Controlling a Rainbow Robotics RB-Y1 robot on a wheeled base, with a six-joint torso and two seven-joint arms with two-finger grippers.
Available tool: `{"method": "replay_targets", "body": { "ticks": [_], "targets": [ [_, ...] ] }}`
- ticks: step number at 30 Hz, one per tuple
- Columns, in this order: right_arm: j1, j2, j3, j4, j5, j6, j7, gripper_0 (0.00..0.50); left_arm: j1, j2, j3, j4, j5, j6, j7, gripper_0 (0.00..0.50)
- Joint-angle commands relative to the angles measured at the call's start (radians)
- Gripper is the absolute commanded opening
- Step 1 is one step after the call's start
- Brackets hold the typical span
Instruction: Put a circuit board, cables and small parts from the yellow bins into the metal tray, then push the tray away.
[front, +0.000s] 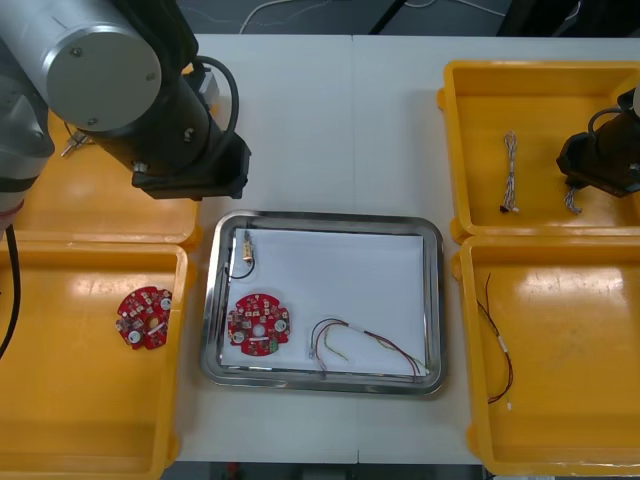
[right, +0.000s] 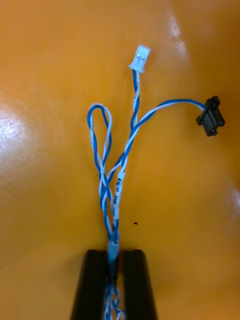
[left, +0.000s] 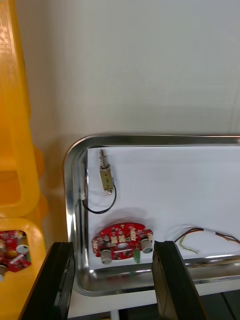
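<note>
My right gripper (right: 114, 261) is shut on a twisted blue and white cable (right: 118, 170) just over the floor of the far right yellow bin (front: 480, 90); the cable's white and black plugs reach out beyond the fingers. In the front view the right gripper (front: 582, 188) stands over that cable's end (front: 572, 201). My left gripper (left: 113, 245) is open, hovering above the metal tray's (left: 75, 210) far left corner, beside the far left bin. On the tray's (front: 432, 300) white inside lie a red circuit board (front: 258, 325), a small metal part (front: 244, 246) with a black cable, and a red and yellow cable (front: 362, 343).
A second twisted cable (front: 510, 172) lies in the far right bin. The near right bin (front: 560, 440) holds a thin red and black cable (front: 497, 345). Another circuit board (front: 144, 318) sits in the near left bin (front: 90, 430). My left arm (front: 110, 70) covers part of the far left bin.
</note>
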Motion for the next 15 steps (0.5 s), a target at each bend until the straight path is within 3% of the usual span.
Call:
{"method": "replay_targets", "body": {
  "ticks": [1, 10, 15],
  "targets": [
    [-0.040, 0.009, 0.010, 0.002, -0.002, 0.001, -0.027, 0.012, -0.028, 0.062, 0.081, -0.026, 0.014, 0.009, -0.045, 0.426],
    [-0.040, -0.013, -0.017, -0.111, 0.013, 0.108, 0.010, 0.000, 0.050, 0.122, 0.242, 0.039, -0.029, 0.009, -0.249, 0.423],
    [-0.040, -0.046, -0.019, -0.220, 0.018, 0.196, 0.064, 0.000, 0.074, 0.128, 0.285, 0.112, -0.143, 0.009, -0.392, 0.439]
  ]
}}
